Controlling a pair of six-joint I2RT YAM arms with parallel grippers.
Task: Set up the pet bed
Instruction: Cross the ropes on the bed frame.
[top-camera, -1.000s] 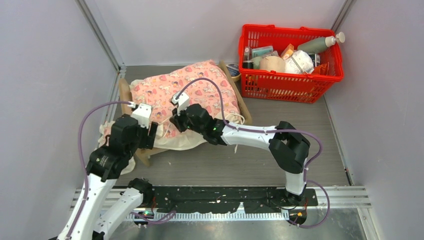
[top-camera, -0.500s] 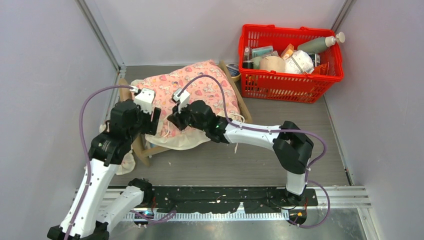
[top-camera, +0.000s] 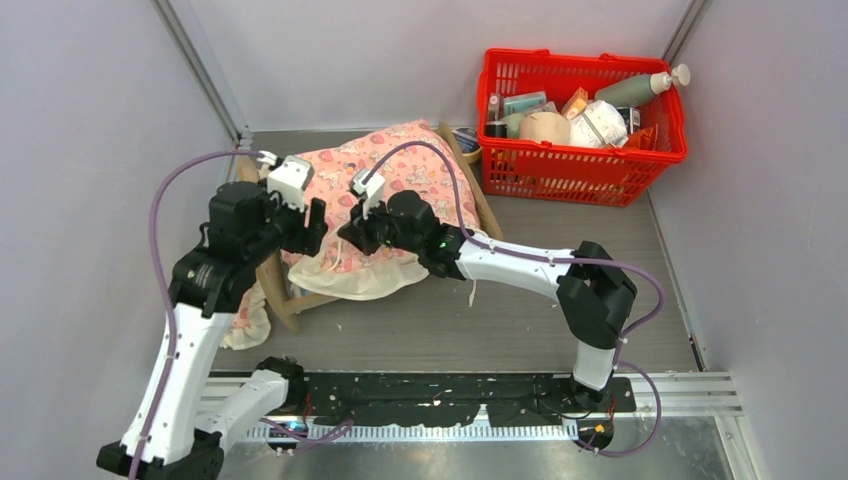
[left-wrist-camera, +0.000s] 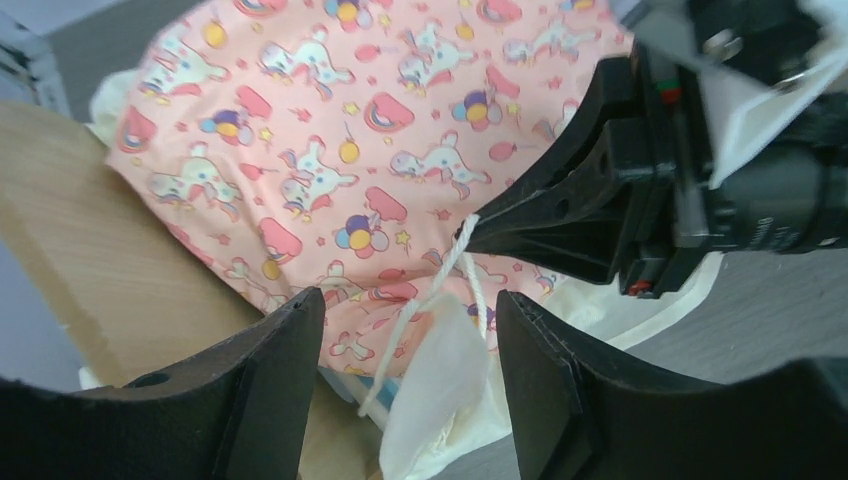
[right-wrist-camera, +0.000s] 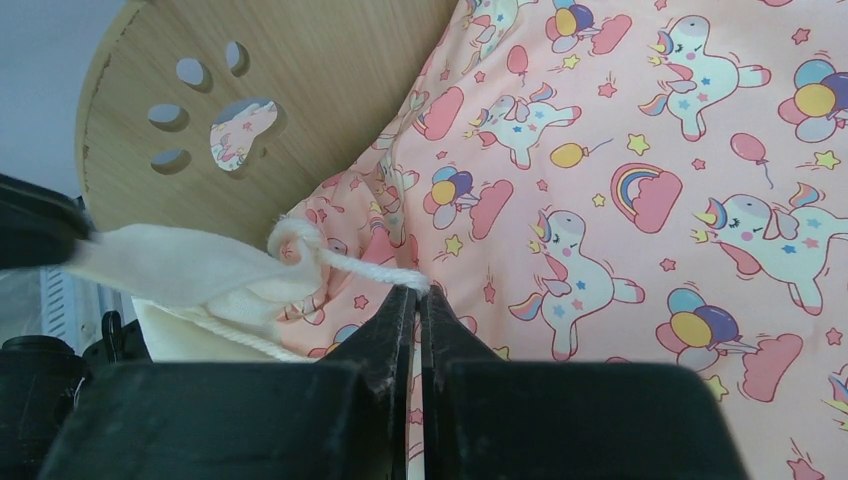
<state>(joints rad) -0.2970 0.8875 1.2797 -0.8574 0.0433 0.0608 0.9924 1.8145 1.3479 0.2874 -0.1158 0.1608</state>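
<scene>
Just brought the left gripper (top-camera: 318, 225) up beside the right gripper (top-camera: 352, 235), at the pet bed's (top-camera: 270, 285) end farthest from the red basket (top-camera: 585, 160).
Pinches the right one shut on the blanket's (top-camera: 390, 185) white cord (left-wrist-camera: 445, 270); spreads the left one wide around it, gripping nothing. Probably means a handover, bedding unsettled. Leaves the bed just left of the basket, headboard (right-wrist-camera: 300, 90) right beside both.
</scene>
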